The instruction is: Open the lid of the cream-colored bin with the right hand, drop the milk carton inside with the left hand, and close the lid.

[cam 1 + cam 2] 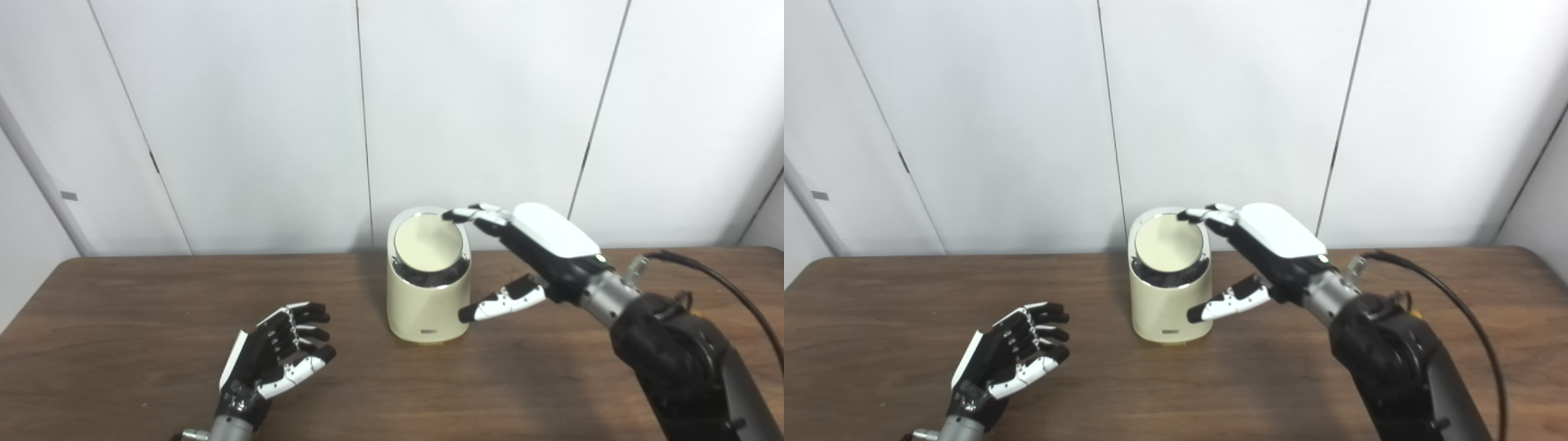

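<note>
1. Left eye view: right hand [539, 251] spread wide and holding nothing — its fingertips [456, 215] reach over the back rim of the lid [428, 242], its thumb beside the cream-colored bin [429, 288]. Whether they touch, I cannot tell.
2. Right eye view: left hand [1013, 355] is held palm facing right above the table [876, 306], fingers loosely curled, empty — well left of the bin, whose lid is shut.

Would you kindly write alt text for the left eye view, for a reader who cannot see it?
The right hand reaches over a cream-colored bin on a brown wooden table, fingertips at the closed round lid. The left hand waits part open and empty, palm facing right. No milk carton is visible.
</note>
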Tool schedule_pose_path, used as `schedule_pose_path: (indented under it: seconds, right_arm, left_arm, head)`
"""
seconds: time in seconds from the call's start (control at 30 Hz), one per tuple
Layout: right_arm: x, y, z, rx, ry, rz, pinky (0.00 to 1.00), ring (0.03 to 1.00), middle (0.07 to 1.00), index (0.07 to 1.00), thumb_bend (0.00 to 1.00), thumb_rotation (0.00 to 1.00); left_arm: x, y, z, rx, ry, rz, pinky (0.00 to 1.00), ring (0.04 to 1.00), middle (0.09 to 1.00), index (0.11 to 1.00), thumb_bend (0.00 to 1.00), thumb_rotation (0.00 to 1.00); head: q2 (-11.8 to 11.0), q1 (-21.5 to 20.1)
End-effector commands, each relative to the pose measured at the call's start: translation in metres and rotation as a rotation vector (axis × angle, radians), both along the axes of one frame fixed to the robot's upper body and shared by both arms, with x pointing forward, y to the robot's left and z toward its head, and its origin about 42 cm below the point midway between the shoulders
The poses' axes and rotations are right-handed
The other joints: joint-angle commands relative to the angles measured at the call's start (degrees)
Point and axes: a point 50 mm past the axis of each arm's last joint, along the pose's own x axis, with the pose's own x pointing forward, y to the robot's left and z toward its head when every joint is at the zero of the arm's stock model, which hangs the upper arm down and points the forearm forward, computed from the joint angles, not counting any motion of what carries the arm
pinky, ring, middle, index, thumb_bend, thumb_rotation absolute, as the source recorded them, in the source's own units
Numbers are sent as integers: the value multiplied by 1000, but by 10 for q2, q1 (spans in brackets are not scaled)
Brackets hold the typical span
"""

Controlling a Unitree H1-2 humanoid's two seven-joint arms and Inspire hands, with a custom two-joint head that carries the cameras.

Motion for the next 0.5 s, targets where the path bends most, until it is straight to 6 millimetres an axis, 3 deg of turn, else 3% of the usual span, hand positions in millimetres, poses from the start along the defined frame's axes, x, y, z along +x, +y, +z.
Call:
schedule_pose_path:
  seconds: [0.0, 0.1, 0.2, 0.37, 0.47]
  right_arm:
    - [-4, -9, 11, 104, -42, -23, 754, 891, 918, 912, 674, 292]
    - [-5, -22, -4, 206, 15, -67, 779, 885, 918, 916, 694, 252]
    - [-9, -33, -21, 276, 62, -111, 741, 863, 902, 900, 725, 239]
    - [-14, -50, -54, 528, 199, -82, 770, 890, 912, 917, 749, 183]
    - [-15, -55, -72, 592, 206, -84, 780, 893, 905, 914, 753, 175]
  left_arm:
    - [5, 1, 16, 6, -61, -7, 470, 607, 686, 704, 729, 189]
    - [5, 2, 17, 7, -64, -17, 471, 610, 688, 708, 724, 186]
    - [5, 2, 17, 5, -68, -22, 474, 608, 687, 709, 719, 169]
    - [5, 0, 16, -1, -69, -25, 477, 607, 687, 712, 710, 143]
    - [5, 2, 16, -1, -74, -27, 478, 610, 689, 714, 714, 151]
  head:
    - [1, 0]
    - [-1, -1]
    - [-1, -4]
    - [-1, -5]
    - [-3, -7]
